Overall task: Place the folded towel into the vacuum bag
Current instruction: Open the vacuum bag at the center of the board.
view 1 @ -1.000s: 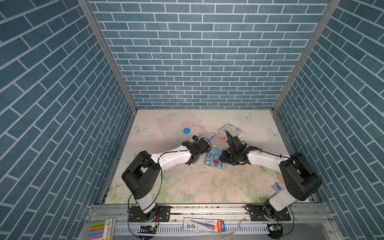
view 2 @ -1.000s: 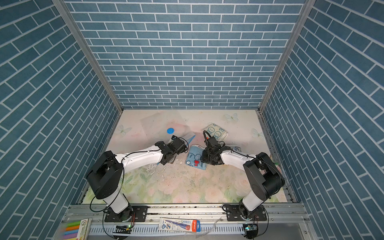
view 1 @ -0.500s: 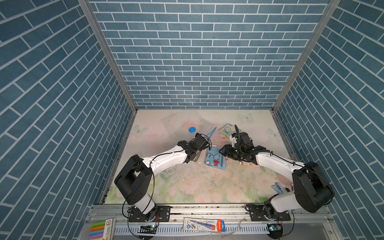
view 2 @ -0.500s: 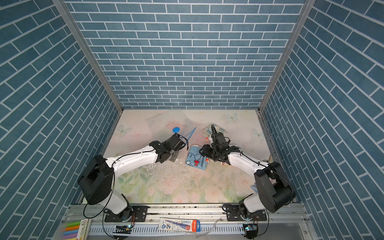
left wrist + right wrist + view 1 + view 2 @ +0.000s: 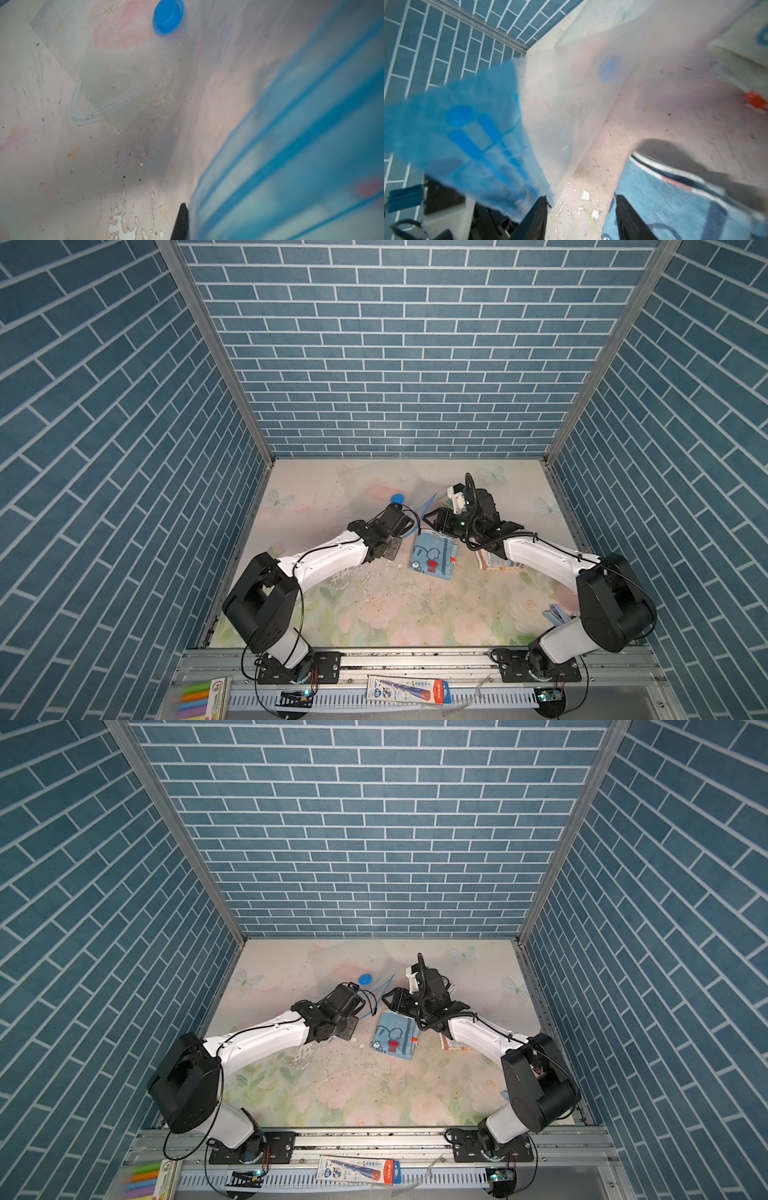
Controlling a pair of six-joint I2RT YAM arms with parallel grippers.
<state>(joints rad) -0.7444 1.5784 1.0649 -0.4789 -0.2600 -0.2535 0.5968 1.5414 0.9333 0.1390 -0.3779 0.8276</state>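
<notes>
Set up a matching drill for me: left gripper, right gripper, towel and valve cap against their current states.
1 left gripper
2 right gripper
3 towel
4 valve cap

A flat on the table, outside the bag
B open
C round, blue
D shut on the bag's zip edge

Pairs: 1-D, 2-B, 3-A, 4-C
</notes>
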